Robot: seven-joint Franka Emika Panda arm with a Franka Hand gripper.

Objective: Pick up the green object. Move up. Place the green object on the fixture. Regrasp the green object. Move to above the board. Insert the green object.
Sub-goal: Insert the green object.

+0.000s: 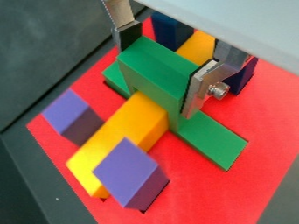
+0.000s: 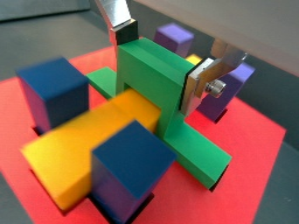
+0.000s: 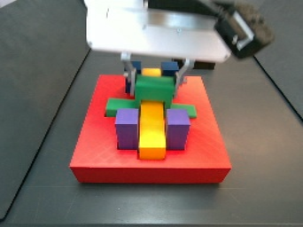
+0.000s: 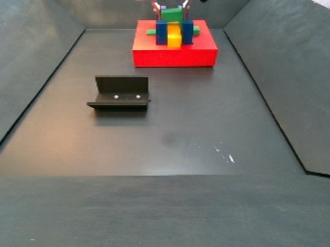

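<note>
Green object clamped over board

Green object (image 1: 152, 74) gripped between end effector (image 1: 163, 63) fingers (image 2: 214, 80), closed on its upright block. Seated across yellow bar (image 1: 128, 131) on red board (image 3: 106, 155). Fixture (image 4: 119, 94) well apart on bench (image 4: 168, 145).

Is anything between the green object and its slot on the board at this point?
Nothing visible. The gripper sits over the board, its fingers closed on the green object, whose flat base already lies across the yellow bar in the board's recess.
</note>
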